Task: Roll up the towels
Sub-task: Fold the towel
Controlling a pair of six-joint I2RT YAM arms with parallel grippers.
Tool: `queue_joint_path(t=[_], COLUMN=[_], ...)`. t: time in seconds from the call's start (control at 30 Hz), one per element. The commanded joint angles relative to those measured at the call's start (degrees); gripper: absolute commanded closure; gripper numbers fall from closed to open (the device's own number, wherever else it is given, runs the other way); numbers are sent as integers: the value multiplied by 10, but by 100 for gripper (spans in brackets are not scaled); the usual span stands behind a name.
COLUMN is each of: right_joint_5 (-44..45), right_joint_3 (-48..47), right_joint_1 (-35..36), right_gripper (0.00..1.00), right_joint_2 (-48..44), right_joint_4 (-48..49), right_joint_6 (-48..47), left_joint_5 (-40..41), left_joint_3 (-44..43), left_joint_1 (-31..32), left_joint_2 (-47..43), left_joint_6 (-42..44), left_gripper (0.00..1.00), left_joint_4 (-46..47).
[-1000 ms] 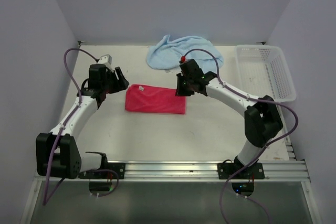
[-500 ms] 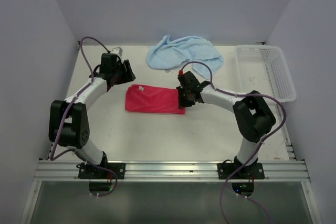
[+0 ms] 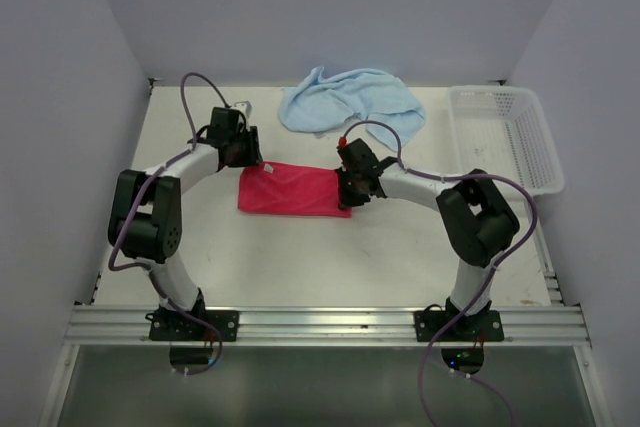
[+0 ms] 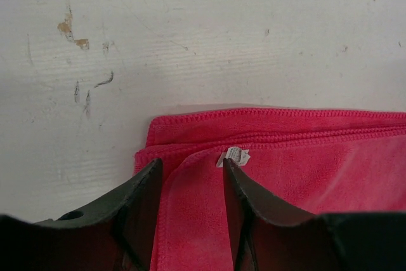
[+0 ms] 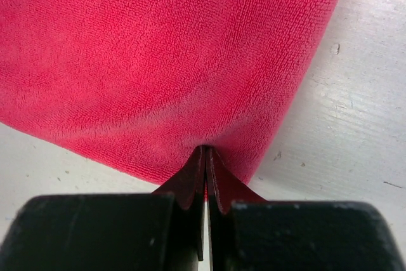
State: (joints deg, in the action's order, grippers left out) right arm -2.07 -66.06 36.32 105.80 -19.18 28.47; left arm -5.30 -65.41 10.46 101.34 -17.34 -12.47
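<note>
- Scuffed white table (image 3: 300,257) fills our view, closed in by pale lilac walls (image 3: 330,7), with both arms bolted at its near edge.
- We see the red towel (image 3: 295,190) lying flat and folded in the middle of the table, between the two grippers.
- Our left gripper (image 3: 254,159) is at the towel's left end. Its jaws are parted, with one finger on each side of a folded edge, close to a small white label (image 4: 233,155).
- Our right gripper (image 3: 347,193) is at the towel's right end. Its jaws are clenched on the cloth's edge, which puckers up toward the fingertips.
- Farther back, the blue towel (image 3: 345,97) lies crumpled near the back wall, apart from the red one.
- At the far right, a white mesh basket (image 3: 545,162) stands along the table's side.
</note>
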Motion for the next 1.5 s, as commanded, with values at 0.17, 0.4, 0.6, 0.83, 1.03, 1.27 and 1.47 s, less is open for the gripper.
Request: queue_joint_path(t=[0.17, 0.4, 0.6, 0.83, 1.03, 1.27, 1.47], right_joint_5=[-9, -15, -15, -16, -17, -16, -9], right_joint_3=[10, 12, 19, 26, 29, 30, 25], right_joint_1=[-5, -8, -10, -12, -12, -13, -14], right_gripper=[100, 100, 100, 100, 100, 100, 100], right_joint_2=[15, 20, 23, 25, 26, 22, 23], right_joint_4=[23, 26, 29, 32, 31, 27, 17], right_joint_6=[-8, -9, -9, -11, -12, -13, -17], left_joint_5=[14, 19, 13, 14, 33, 77, 88], left_joint_3=[-16, -29, -28, -27, -25, -18, -24], left_joint_1=[12, 13, 13, 13, 13, 13, 13], left_joint_2=[12, 26, 37, 34, 26, 5, 4], left_joint_6=[42, 53, 52, 51, 54, 52, 52], left_gripper=[56, 57, 64, 90, 100, 100, 100], left_joint_4=[6, -5, 0, 3, 0, 3, 5])
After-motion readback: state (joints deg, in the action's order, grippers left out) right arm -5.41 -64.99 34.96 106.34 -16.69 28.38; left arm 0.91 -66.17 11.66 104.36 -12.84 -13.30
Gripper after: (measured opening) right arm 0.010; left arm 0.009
